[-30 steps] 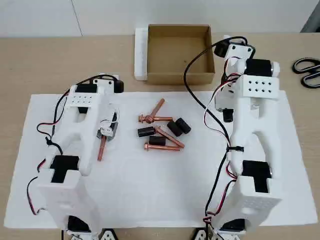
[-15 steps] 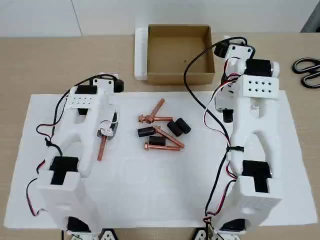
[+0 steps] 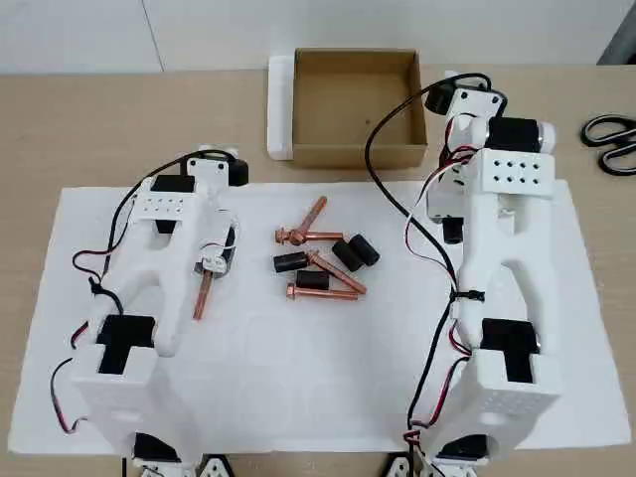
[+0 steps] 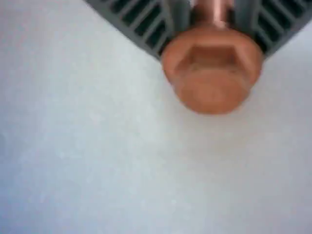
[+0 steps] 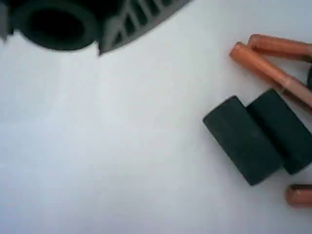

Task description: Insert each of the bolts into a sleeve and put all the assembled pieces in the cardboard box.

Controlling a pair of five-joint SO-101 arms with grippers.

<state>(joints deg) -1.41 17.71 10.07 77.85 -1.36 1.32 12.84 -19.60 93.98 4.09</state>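
Note:
My left gripper (image 3: 213,260) is shut on a copper bolt (image 3: 204,288), which hangs over the left part of the white mat; in the left wrist view its hex head (image 4: 212,73) sticks out between the grey fingers (image 4: 136,19). On the right side of the mat, my right gripper (image 3: 452,229) is shut on a black sleeve (image 5: 53,22), whose open bore faces the camera. Several loose bolts (image 3: 323,292) and black sleeves (image 3: 355,251) lie mid-mat between the arms. Two of these sleeves (image 5: 243,141) show side by side in the right wrist view. The cardboard box (image 3: 343,156) stands behind the mat, empty.
A white foam block (image 3: 281,104) lies against the box's left side. Scissors (image 3: 611,139) rest at the table's far right edge. The white mat (image 3: 298,378) has bare room in front of the loose parts.
My left arm has shifted slightly to the right with the bolt still in its gripper. The right arm and the loose parts have not moved.

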